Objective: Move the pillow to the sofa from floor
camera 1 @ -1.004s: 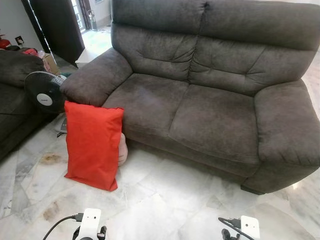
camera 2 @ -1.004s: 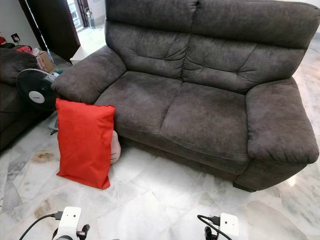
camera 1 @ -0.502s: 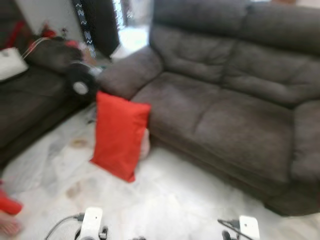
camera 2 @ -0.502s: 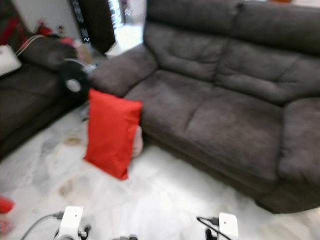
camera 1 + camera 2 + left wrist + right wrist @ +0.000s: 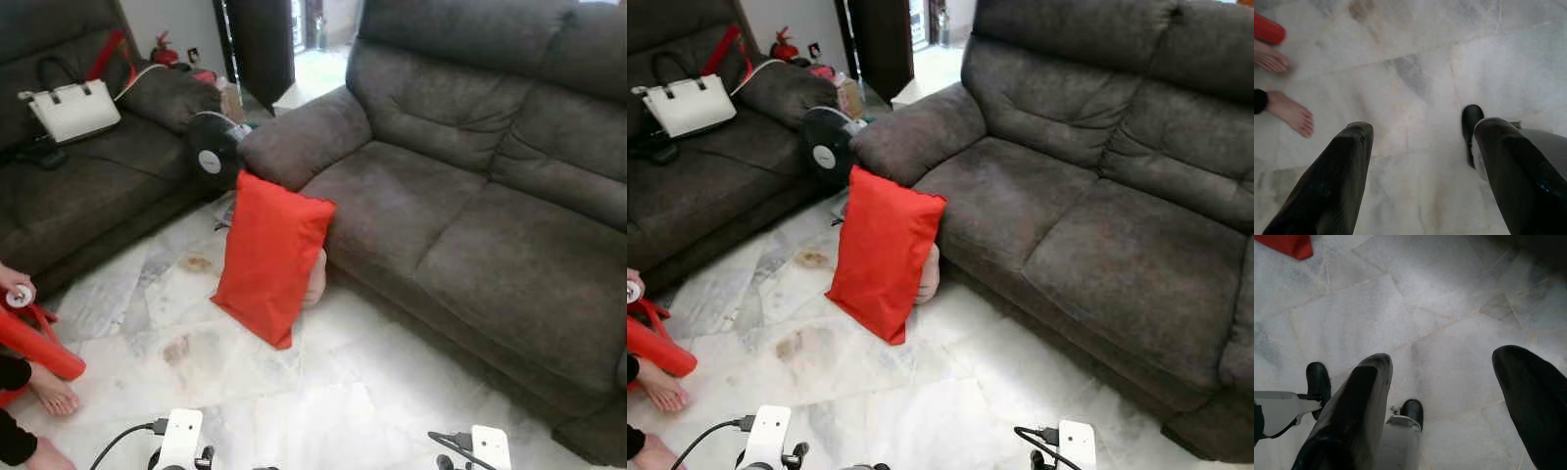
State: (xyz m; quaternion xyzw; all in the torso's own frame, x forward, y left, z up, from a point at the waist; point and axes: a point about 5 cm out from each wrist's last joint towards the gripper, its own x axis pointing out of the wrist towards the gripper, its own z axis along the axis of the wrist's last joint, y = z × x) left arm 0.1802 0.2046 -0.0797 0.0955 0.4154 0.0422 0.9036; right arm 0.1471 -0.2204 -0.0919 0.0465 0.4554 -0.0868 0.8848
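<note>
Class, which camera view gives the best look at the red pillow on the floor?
Either eye view: the red pillow stands whole, leaning against the sofa front. The right wrist view catches one red corner, likely the pillow's, at the frame's edge; the left wrist view faces marble floor and a person's bare feet.

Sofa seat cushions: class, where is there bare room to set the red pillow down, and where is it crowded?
Both seat cushions of the sofa lie bare, between its two armrests. The red pillow leans against its front by the near armrest. It is crowded there: a fan stands close, and the other sofa bears a white handbag.
</note>
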